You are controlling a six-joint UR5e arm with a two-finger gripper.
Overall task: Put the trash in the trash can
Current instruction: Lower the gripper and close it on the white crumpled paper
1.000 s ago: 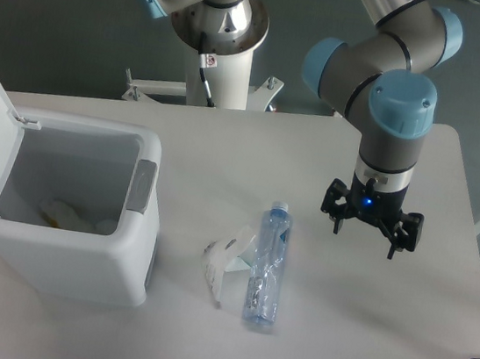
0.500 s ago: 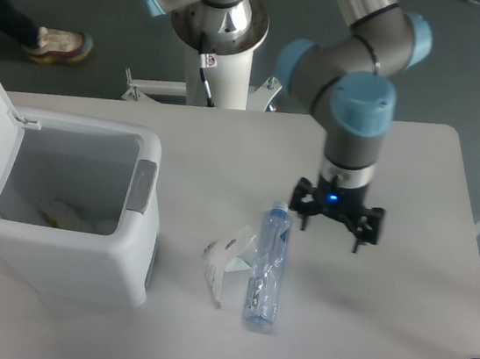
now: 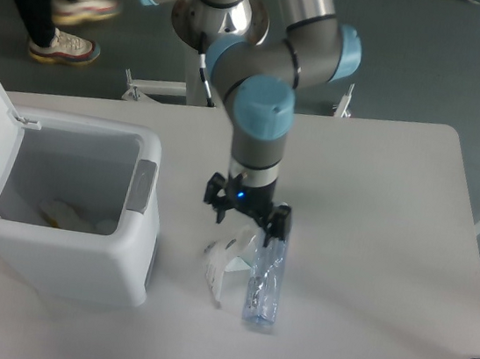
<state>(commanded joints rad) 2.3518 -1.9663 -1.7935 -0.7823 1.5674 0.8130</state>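
Two hand [image 3: 245, 218] fingers high above wrapper [image 3: 222, 258] and bottle

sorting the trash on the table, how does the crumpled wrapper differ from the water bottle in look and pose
The crumpled wrapper is white, partly translucent and shapeless; the water bottle is clear and cylindrical.
The wrapper is the smaller piece; the bottle is longer.
The wrapper lies as a loose heap nearer the trash can; the bottle lies on its side, its top end under the open gripper.
Both rest on the table, outside the can.
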